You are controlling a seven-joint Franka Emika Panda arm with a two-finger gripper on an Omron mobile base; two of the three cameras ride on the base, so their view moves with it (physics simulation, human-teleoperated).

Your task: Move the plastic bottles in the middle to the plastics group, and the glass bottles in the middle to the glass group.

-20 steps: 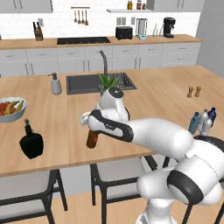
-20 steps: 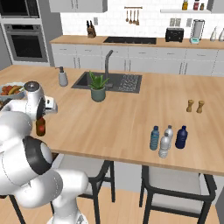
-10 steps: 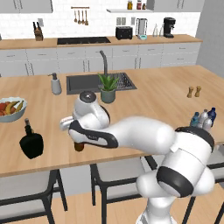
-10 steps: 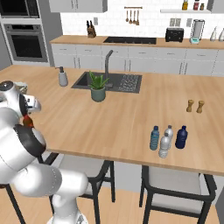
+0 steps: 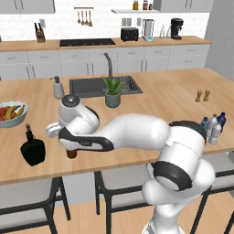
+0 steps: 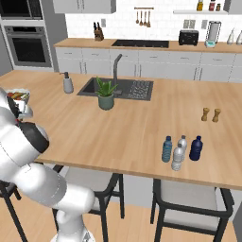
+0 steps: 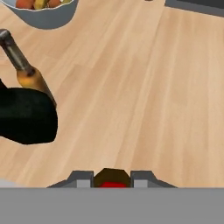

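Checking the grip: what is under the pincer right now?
In the left base view, the brown bottle hangs below the pincer, its base near the counter, beside the black bottle. The hand covers its upper part; whether it touches the wood is unclear.

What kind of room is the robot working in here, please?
A home kitchen, rendered: an island counter with a built-in sink, a wall oven, and a stovetop along the back wall.
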